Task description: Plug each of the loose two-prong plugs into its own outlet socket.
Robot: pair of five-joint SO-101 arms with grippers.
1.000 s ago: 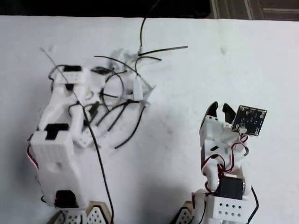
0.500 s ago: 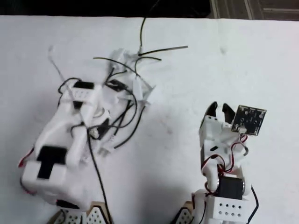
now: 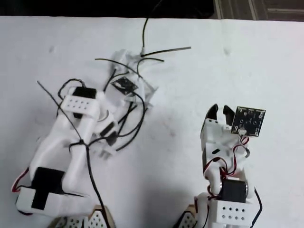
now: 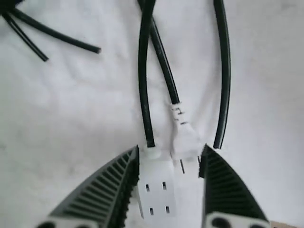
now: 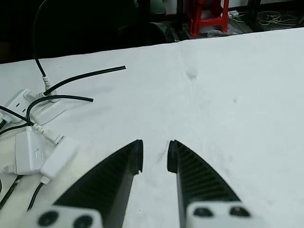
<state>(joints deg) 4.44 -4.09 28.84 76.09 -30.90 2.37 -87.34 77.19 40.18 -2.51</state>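
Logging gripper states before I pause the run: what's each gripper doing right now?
Left gripper: open, straddling a white outlet socket and a plug.
Right gripper: open, empty.

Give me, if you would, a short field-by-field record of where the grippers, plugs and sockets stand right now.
left gripper: open, low over the table, jaws flanking an outlet block and a plug
outlet block: white, slots facing up, nothing plugged in
plug: white, on a black cable, lying beside the block, not inserted
right gripper: slightly open, holding nothing, apart from the cables
cable tangle: black leads and more white blocks, by the left arm
table: white cover
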